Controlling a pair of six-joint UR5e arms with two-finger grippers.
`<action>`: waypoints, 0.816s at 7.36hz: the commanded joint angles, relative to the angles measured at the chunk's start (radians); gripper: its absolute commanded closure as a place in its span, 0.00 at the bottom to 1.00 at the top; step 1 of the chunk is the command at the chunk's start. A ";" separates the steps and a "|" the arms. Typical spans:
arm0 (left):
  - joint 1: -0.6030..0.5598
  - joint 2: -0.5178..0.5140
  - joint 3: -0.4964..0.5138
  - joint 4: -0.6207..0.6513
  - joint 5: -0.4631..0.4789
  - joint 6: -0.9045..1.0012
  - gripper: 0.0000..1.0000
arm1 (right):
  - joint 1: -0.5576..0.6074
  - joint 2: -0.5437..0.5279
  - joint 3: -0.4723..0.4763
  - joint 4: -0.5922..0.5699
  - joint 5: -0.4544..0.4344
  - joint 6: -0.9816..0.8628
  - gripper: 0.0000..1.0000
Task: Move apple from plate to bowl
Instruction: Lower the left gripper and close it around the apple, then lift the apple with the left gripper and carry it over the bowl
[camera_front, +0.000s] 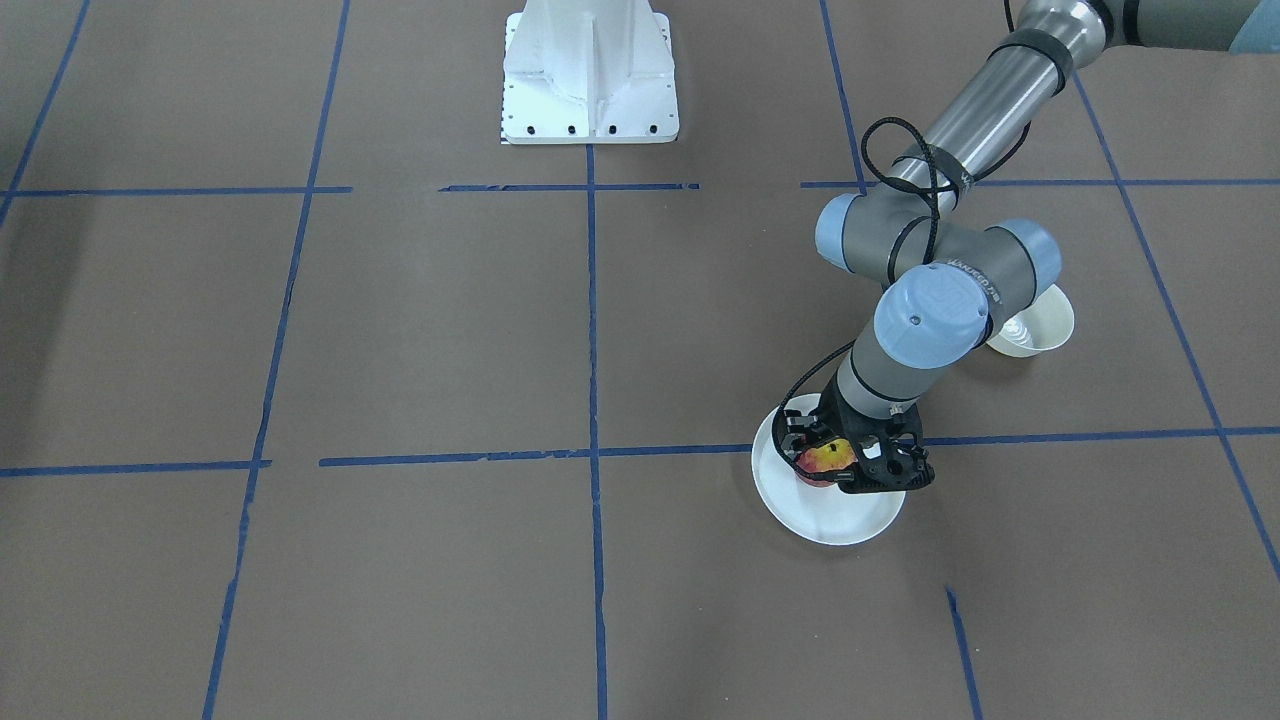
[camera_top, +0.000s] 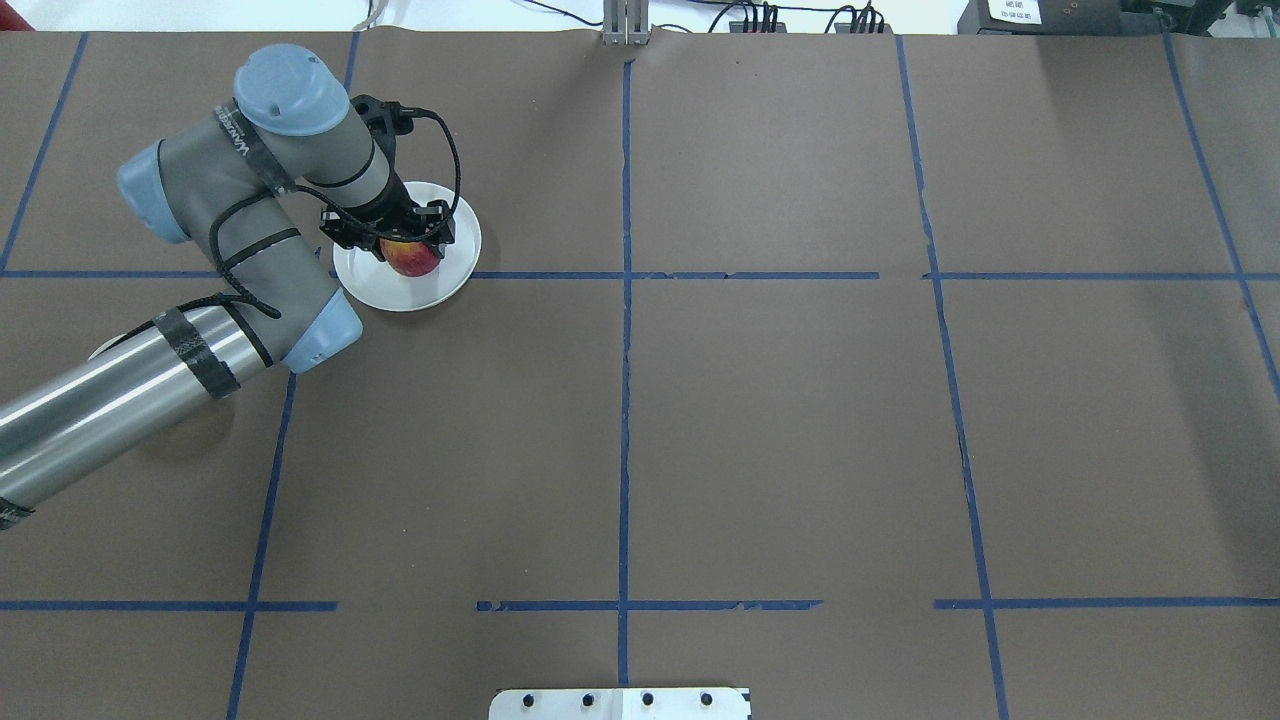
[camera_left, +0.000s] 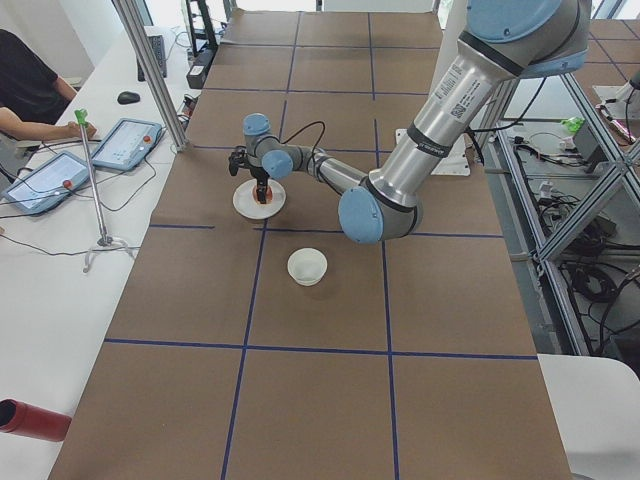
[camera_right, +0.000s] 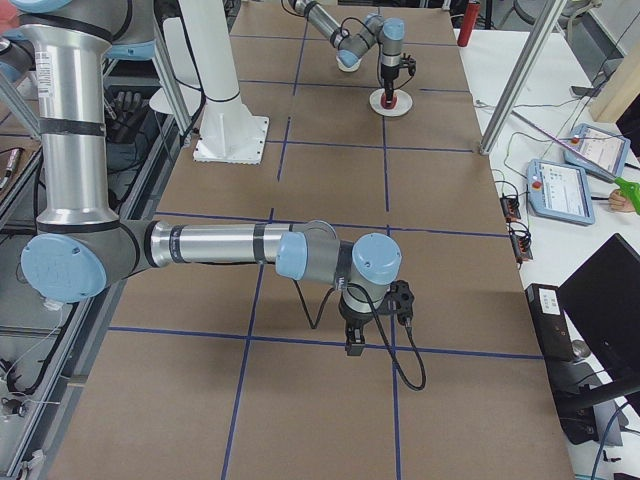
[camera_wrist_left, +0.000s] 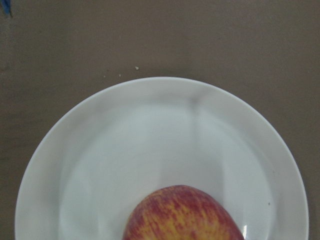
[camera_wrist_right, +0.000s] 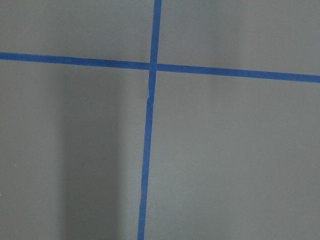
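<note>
The red and yellow apple (camera_front: 826, 458) sits low on the flat white plate (camera_front: 830, 515), on my left side of the table. My left gripper (camera_front: 828, 470) points down over the plate, one finger on each side of the apple, and looks shut on it. The overhead view shows the same grip (camera_top: 400, 240) on the apple (camera_top: 410, 258) over the plate (camera_top: 400, 292). The left wrist view shows the apple's top (camera_wrist_left: 182, 215) close above the plate (camera_wrist_left: 150, 125). The small white bowl (camera_front: 1035, 325) stands behind the left arm's wrist. My right gripper (camera_right: 353, 347) hangs over bare table; I cannot tell its state.
The table is covered in brown paper with a grid of blue tape (camera_top: 625, 275). The white robot base (camera_front: 590, 70) stands at the table's middle edge. The bowl (camera_left: 307, 266) is one grid square from the plate (camera_left: 243, 205). An operator and tablets are beside the table.
</note>
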 joint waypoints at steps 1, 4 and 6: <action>-0.063 0.012 -0.076 0.023 -0.006 0.016 1.00 | 0.000 0.000 0.000 0.000 0.000 0.000 0.00; -0.115 0.186 -0.405 0.218 -0.007 0.164 1.00 | 0.000 0.000 0.000 0.000 0.000 0.000 0.00; -0.124 0.414 -0.605 0.197 -0.001 0.166 1.00 | 0.000 0.000 0.000 0.000 0.000 0.000 0.00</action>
